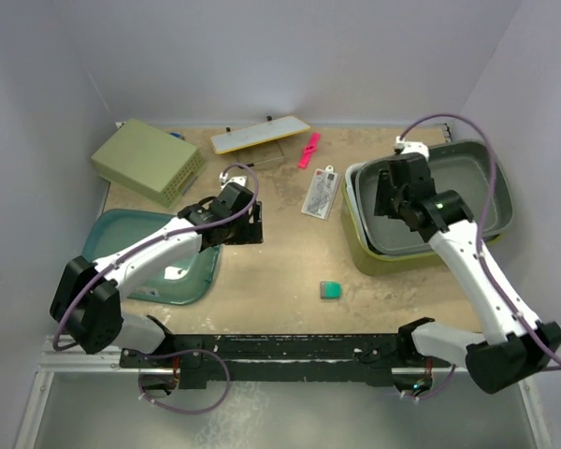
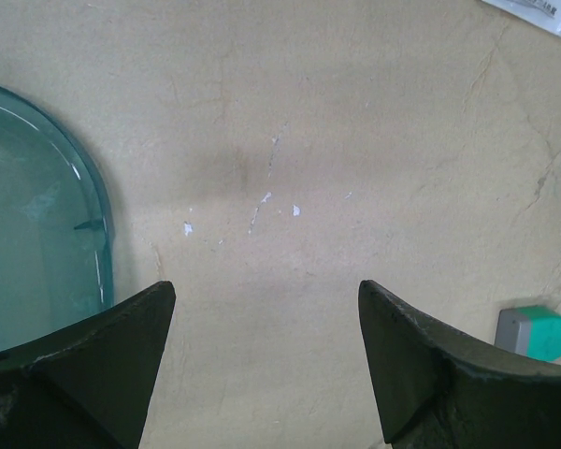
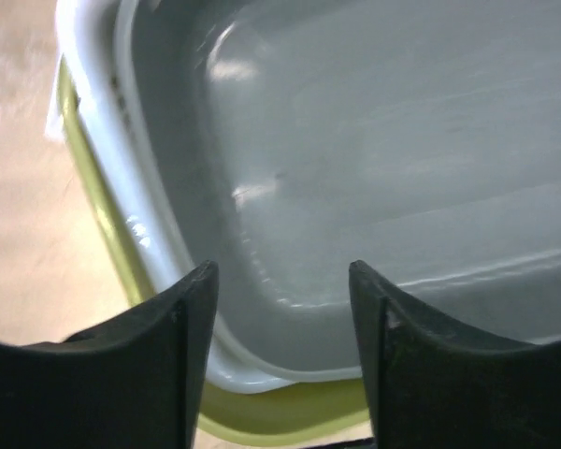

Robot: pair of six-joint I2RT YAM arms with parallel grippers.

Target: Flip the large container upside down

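Observation:
The large container [image 1: 388, 260] is an olive-green tub standing upright at the right of the table, with a dark grey tub [image 1: 458, 201] nested inside it. In the right wrist view the olive rim [image 3: 280, 423] shows below the grey tub [image 3: 374, 140]. My right gripper [image 1: 388, 192] is open and empty, hovering over the near left corner of the nested tubs [image 3: 282, 267]. My left gripper [image 1: 248, 223] is open and empty above bare table left of centre [image 2: 266, 285], far from the container.
A pale yellow-green basket [image 1: 148, 161] lies upside down at the back left. A teal tub [image 1: 145, 253] sits under the left arm [image 2: 28, 234]. A small teal block [image 1: 330, 291], a white packet [image 1: 320, 194], a pink item [image 1: 309, 150] and a yellow board [image 1: 260, 135] lie mid-table.

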